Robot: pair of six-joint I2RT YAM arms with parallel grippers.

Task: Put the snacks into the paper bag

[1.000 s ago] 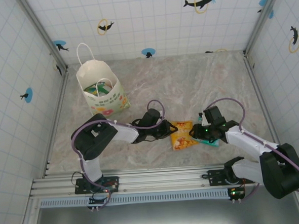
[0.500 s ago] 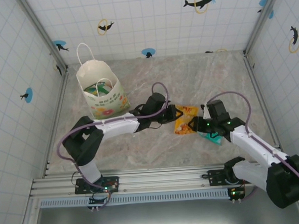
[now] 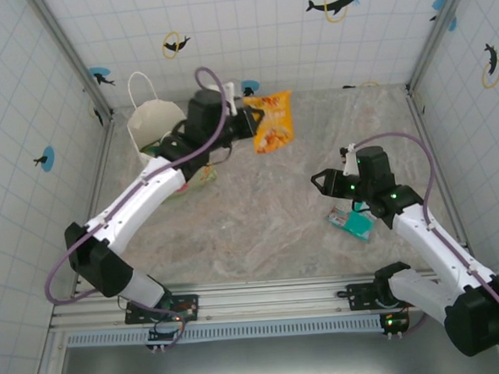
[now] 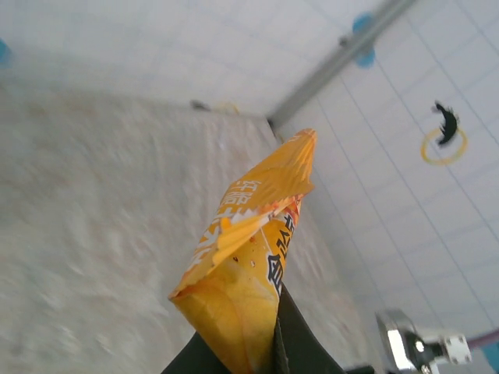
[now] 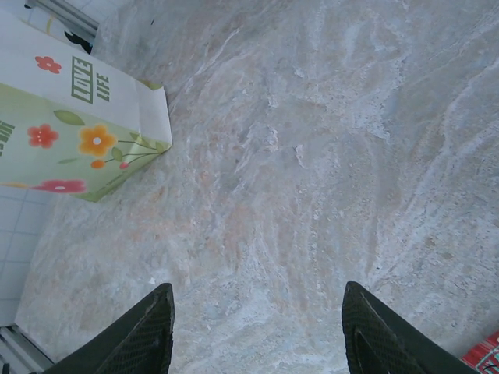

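Note:
My left gripper is raised high near the back wall, shut on a yellow-orange snack packet that hangs to the right of the paper bag. In the left wrist view the packet stands up out of the shut gripper. The bag is upright at the back left, partly hidden by my left arm. My right gripper hovers open over bare table, with a teal-white snack packet lying just in front of it. The right wrist view has the open gripper holding nothing and the bag's flower-printed front.
Tiled walls close off the marble table on three sides. Green packets lie inside the bag's mouth. A red packet edge shows at the right wrist view's lower right corner. The arm bases sit on the front rail.
My left arm closed on the yellow-orange packet at mid-table and lifted it up and back toward the bag. My right gripper drew back and rose off the teal-white packet.

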